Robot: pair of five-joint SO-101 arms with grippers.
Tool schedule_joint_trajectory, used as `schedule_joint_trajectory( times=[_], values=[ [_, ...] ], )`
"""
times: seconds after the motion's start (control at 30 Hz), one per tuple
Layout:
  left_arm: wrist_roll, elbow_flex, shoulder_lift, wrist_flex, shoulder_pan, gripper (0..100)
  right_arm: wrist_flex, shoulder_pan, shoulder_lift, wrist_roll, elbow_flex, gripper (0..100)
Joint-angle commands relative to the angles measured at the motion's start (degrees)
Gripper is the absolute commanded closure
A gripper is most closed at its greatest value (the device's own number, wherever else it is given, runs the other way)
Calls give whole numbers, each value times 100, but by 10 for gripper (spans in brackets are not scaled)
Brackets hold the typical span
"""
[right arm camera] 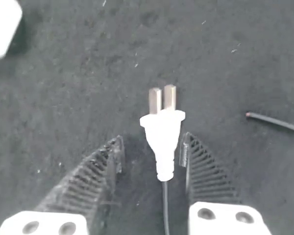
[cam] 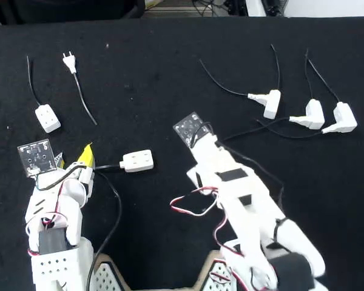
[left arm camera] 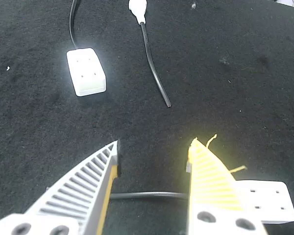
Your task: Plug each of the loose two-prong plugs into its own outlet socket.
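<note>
A white two-prong plug (right arm camera: 161, 132) lies on the black table between the fingers of my right gripper (right arm camera: 152, 140), prongs pointing away from the wrist. The jaws stand open; one finger (right arm camera: 190, 161) is close beside the plug body, the other stands apart. My left gripper (left arm camera: 154, 149) is open just above the cable (left arm camera: 147, 196) of a white outlet socket (left arm camera: 264, 200), seen beside the yellow finger (cam: 86, 156) as the socket (cam: 137, 160). A second white socket (cam: 47, 117) and a loose plug (cam: 69, 60) lie at the far left.
At the back right lie three white plug-and-socket pairs (cam: 267, 102), (cam: 309, 115), (cam: 343, 118) with black cables trailing away. A black cable (cam: 255, 128) runs from under the right arm (cam: 242, 194) toward them. The table's far edge is at the top.
</note>
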Motion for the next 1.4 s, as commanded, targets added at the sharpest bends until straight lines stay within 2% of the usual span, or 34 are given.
schedule_joint_trajectory(
  times=[0.0,0.1,0.23,0.33,0.57,0.63,0.8,0.93,1.03,1.17,1.37],
  values=[
    [26,-40,-44,-105,-13,766,-141,26,242,220,-505,815],
    [26,-40,-44,-105,-4,766,-176,343,286,229,-629,858],
    [26,-40,-44,-105,4,766,-193,730,277,114,-752,985],
    [26,-40,-44,-105,4,766,-193,774,277,-229,-787,979],
    [26,-40,-44,-105,4,766,-132,730,259,-308,-760,988],
    [26,-40,-44,-105,4,766,97,721,101,-325,-760,988],
    [26,-40,-44,-105,13,766,844,308,-470,-897,-725,988],
    [26,-48,-44,-105,13,766,1037,193,-655,-1187,-725,988],
    [26,-57,-44,-105,13,766,1002,70,-708,-1134,-620,988],
    [26,-66,-44,-105,13,766,1037,-589,-681,-607,-435,988],
    [26,-48,-44,-105,13,766,993,-396,-673,-545,-400,985]
  ],
)
